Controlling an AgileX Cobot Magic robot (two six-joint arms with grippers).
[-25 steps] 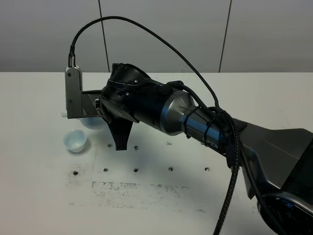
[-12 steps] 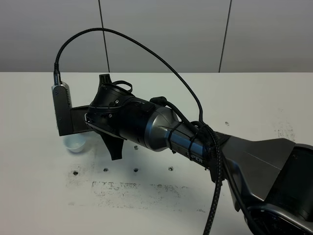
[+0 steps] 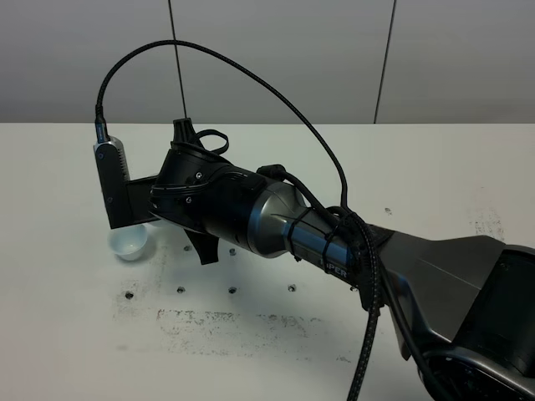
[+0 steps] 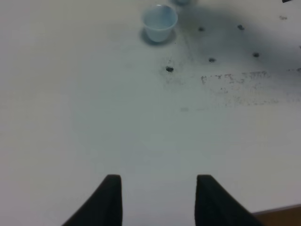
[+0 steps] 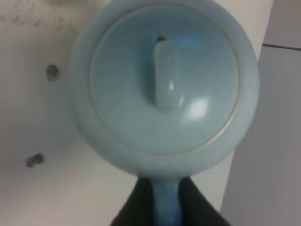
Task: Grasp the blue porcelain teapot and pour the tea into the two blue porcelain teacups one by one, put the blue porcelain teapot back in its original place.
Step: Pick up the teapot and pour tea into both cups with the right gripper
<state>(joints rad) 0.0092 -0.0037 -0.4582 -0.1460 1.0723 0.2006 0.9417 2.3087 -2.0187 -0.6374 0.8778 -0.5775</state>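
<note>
The blue porcelain teapot (image 5: 164, 84) fills the right wrist view, seen lid-on, held off the table. My right gripper (image 5: 165, 209) is shut on its loop handle (image 5: 165, 212). In the exterior high view my right arm (image 3: 242, 209) reaches across to the left and hides the teapot. One blue teacup (image 3: 129, 243) stands on the table just below the arm's wrist camera (image 3: 113, 185); it also shows in the left wrist view (image 4: 160, 22). Only a sliver of the second teacup (image 4: 181, 2) shows there. My left gripper (image 4: 157, 197) is open and empty, well short of the cups.
The white table (image 3: 75, 334) has several small dark screw holes (image 3: 232, 290) and grey scuff marks (image 3: 226, 322) in front of the arm. A black cable (image 3: 251, 79) arcs above the right arm. A grey panelled wall (image 3: 276, 58) stands behind the table.
The right arm swung left over the cups and rolled, hiding the far cup. In the last half second its wrist turned slightly. The near cup has not moved.
</note>
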